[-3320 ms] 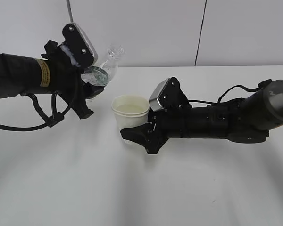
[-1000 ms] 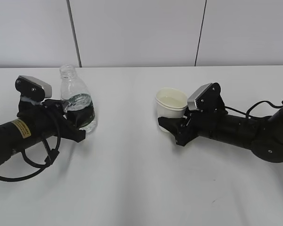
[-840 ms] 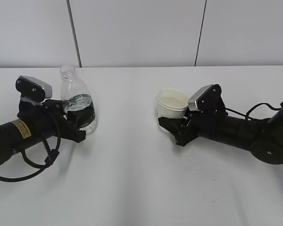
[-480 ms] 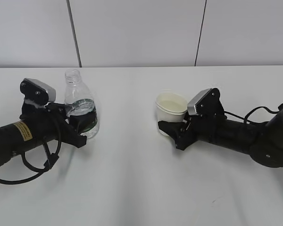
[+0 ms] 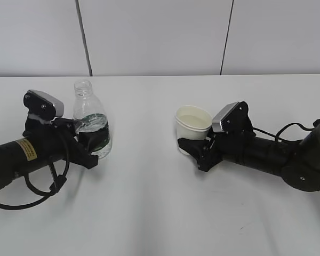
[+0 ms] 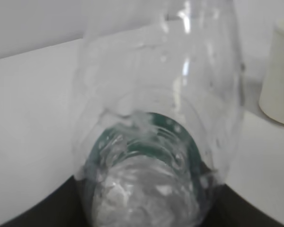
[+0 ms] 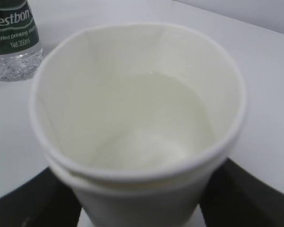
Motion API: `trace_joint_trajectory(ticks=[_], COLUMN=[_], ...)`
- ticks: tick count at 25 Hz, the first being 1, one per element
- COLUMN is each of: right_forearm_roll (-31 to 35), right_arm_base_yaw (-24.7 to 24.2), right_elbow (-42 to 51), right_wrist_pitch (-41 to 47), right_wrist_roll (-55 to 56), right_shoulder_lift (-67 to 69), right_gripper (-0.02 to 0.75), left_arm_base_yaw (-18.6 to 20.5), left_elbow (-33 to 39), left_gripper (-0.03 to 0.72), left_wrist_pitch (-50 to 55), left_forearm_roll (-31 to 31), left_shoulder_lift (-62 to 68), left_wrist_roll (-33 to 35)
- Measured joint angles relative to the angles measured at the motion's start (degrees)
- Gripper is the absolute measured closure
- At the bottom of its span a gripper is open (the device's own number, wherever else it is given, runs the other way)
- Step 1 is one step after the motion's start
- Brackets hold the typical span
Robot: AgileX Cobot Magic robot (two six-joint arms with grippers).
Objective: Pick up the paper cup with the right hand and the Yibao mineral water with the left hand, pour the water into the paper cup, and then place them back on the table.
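Bottle point(image 5: 92, 124) is standing upright on the left of the white table point(image 5: 149, 213), capless, with water low inside. The left gripper point(image 5: 89, 143) is clamping its fingers around the green label. Well apart to the right, the paper cup point(image 5: 192, 127) is sitting upright, holding water, and the right gripper point(image 5: 191, 148) is holding the cup's lower wall.

Probably a robotics lab or test room: a bare white table point(image 5: 160, 213) against plain pale wall panels point(image 5: 154, 37) with dark seams, and two black robot arms
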Motion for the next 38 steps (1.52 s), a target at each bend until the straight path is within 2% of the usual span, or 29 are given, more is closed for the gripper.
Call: trace_joint_trajectory(ticks=[6, 9, 13, 17, 27, 38], right_forearm_roll=[-0.7, -1.1, -1.1, -1.1, -1.4, 6.3], right_arm_base_yaw=[0.0, 0.0, 0.0, 0.0, 0.0, 0.0], right_elbow=[0.0, 0.0, 0.0, 0.0, 2.0, 11.0], right_wrist_pitch=[-0.2, -0.2, -0.9, -1.2, -1.6, -5.4], right_wrist_roll=[-0.1, -0.1, -0.2, -0.2, 0.1, -4.7], right_shoulder_lift=[0.0, 0.0, 0.0, 0.0, 0.0, 0.0], right_gripper=[0.216, 0.181, 0.098, 0.079, 0.078, 0.085], left_arm_base_yaw=[0.0, 0.0, 0.0, 0.0, 0.0, 0.9], left_elbow=[-0.1, -0.1, -0.1, -0.1, 2.5, 5.5], left_gripper=[0.346, 0.335, 0.230, 0.161, 0.152, 0.148], left_wrist_pitch=[-1.4, -1.8, -1.9, -2.2, -2.1, -1.8], left_forearm_roll=[0.1, 0.7, 1.0, 1.1, 1.1, 0.5], left_shoulder_lift=[0.9, 1.0, 1.0, 1.0, -0.5, -1.6], left_wrist_roll=[0.1, 0.6, 0.8, 0.8, 1.2, 2.1])
